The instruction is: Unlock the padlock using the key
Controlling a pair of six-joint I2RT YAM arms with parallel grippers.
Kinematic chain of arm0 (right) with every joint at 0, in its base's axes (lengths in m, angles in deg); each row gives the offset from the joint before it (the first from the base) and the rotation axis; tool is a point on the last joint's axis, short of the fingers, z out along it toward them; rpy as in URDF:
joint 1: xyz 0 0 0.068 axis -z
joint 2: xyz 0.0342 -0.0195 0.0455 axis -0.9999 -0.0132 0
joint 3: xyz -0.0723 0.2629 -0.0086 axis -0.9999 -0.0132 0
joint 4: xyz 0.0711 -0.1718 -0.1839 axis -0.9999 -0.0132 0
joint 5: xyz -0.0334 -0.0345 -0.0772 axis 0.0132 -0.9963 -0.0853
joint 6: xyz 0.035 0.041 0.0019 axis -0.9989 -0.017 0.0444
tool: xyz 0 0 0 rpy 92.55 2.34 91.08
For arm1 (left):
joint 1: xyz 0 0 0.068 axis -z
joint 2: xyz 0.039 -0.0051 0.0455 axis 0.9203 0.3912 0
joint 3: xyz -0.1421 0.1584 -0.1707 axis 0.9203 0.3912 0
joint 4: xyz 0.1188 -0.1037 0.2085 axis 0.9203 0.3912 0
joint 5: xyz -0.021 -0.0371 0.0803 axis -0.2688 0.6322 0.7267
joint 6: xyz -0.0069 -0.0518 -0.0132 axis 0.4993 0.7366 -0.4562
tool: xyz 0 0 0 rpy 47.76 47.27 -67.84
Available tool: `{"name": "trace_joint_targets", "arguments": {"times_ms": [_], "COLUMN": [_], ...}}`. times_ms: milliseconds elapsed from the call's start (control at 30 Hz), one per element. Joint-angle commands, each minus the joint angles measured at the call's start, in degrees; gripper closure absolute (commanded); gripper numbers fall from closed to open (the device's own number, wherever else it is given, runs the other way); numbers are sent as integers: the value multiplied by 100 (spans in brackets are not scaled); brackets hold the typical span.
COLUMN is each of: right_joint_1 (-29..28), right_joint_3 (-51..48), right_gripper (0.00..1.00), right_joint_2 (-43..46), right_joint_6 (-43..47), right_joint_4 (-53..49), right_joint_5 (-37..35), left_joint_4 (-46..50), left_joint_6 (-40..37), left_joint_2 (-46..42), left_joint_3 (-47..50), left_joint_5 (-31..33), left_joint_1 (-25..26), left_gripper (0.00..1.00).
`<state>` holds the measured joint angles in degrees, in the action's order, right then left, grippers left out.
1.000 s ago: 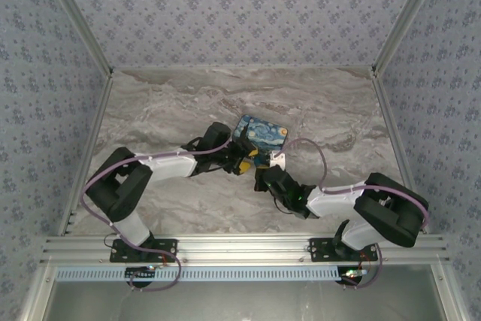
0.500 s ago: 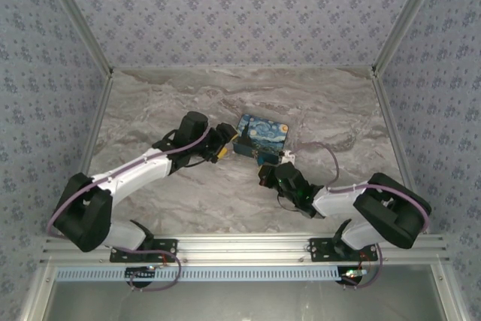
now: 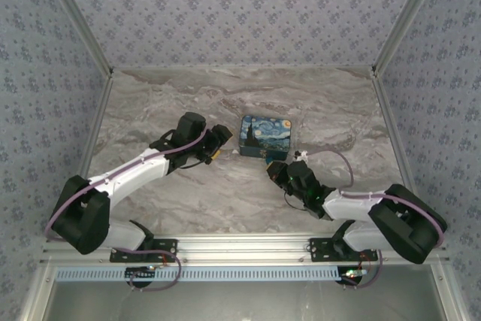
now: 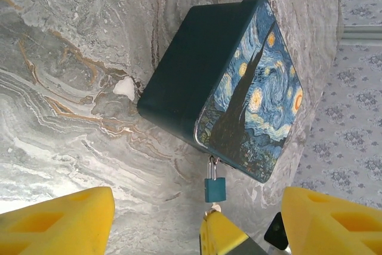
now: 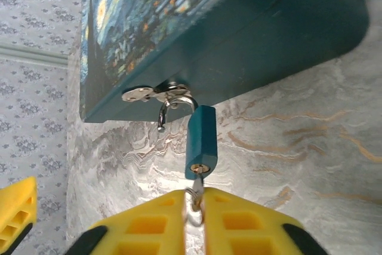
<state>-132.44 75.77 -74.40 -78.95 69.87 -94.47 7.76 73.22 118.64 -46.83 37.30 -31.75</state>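
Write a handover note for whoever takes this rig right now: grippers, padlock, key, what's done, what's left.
Left gripper: open and empty, beside the starry-night box, touching nothing.
Padlock: hangs by its shackle from the hasp on the box's side wall.
Right gripper: shut on the key, which sits in the keyhole at the bottom of the lock body.
Done: key is inserted. The shackle looks sprung, with one leg free of the body.
Left: confirm the lock is open, then release the key. Unhooking the shackle from the hasp is not yet done.
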Motion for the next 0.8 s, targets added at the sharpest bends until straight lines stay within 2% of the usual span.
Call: {"name": "trace_joint_targets", "arguments": {"times_ms": [0,200,300,400,533,567,767], "right_joint_1": [64,195,260,441,1222,1485,2726], "right_joint_3": [-100,-52,230,348,244,235,224], "right_gripper": [78,65,56,40,5,0,0], "right_joint_2": [247,707,1059,1473,1941,2015,1864], "right_joint_6": [-167,113,842,1598,2223,2306,2486], "right_joint_4": [-591,-1382,-2221,-2724,-2806,-2811,-2251], "right_joint_5": [-47,-38,-60,53,969,1287,3114], "left_joint_4": [176,211,236,279,288,296,382], "left_joint_6": [-170,-414,-809,-1348,-2033,-2155,-2766], "left_joint_2": [-153,-131,-40,177,640,796,1882], "left_joint_3": [-4,-65,-207,-437,-825,-957,-1798], "left_joint_5": [94,70,-11,-217,-602,-745,-1371], "left_joint_1": [-54,-180,-302,-440,-590,-619,-630], "left_gripper": [26,26,26,23,21,21,20]}}
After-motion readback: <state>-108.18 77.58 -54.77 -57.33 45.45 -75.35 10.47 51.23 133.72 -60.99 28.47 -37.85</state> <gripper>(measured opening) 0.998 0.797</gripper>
